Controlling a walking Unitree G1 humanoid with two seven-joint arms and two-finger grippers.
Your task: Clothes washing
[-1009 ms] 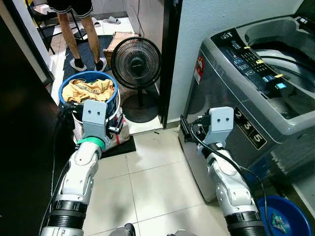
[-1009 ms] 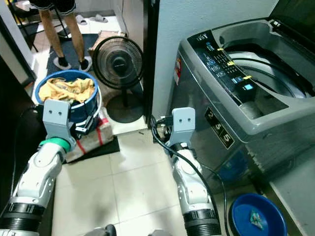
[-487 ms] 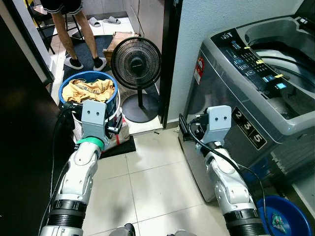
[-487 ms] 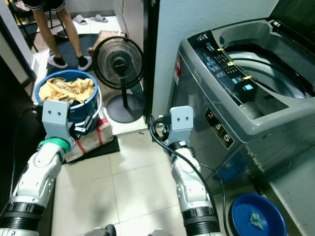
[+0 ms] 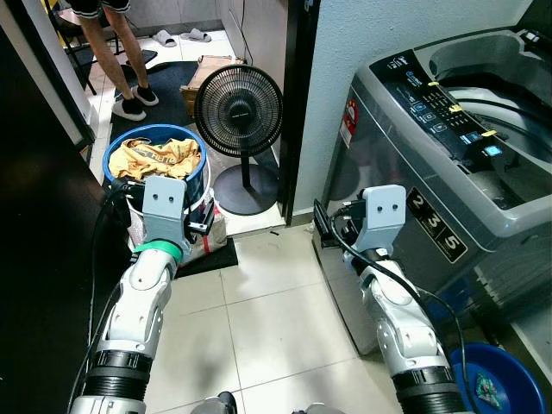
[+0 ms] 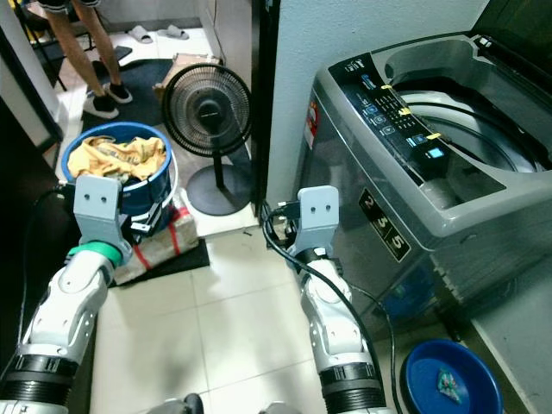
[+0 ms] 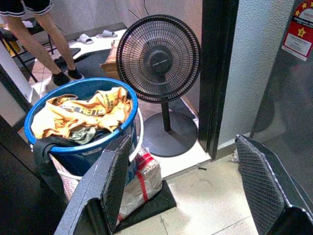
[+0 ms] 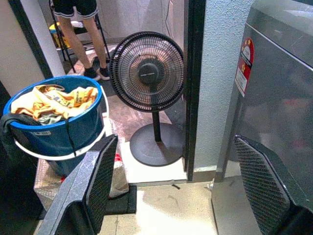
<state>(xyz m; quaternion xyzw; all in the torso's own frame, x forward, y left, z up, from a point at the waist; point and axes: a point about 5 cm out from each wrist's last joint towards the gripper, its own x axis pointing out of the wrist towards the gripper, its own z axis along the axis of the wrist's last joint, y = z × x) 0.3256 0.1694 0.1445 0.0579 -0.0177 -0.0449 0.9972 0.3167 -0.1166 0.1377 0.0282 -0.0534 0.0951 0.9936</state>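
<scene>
A blue bucket heaped with yellow clothes stands on the floor to my left front, seen close up as the bucket in the left wrist view. A grey top-loading washing machine with its lid up stands at my right. My left gripper is open, held in the air just short of the bucket. My right gripper is open too, raised beside the machine's front corner. Neither holds anything.
A black pedestal fan stands in the doorway between bucket and machine. A person's legs are on the mat beyond the bucket. A wrapped package lies under the bucket. A blue basin sits at my lower right.
The person has stepped farther back and to the left. The bucket and both my arms stayed put.
</scene>
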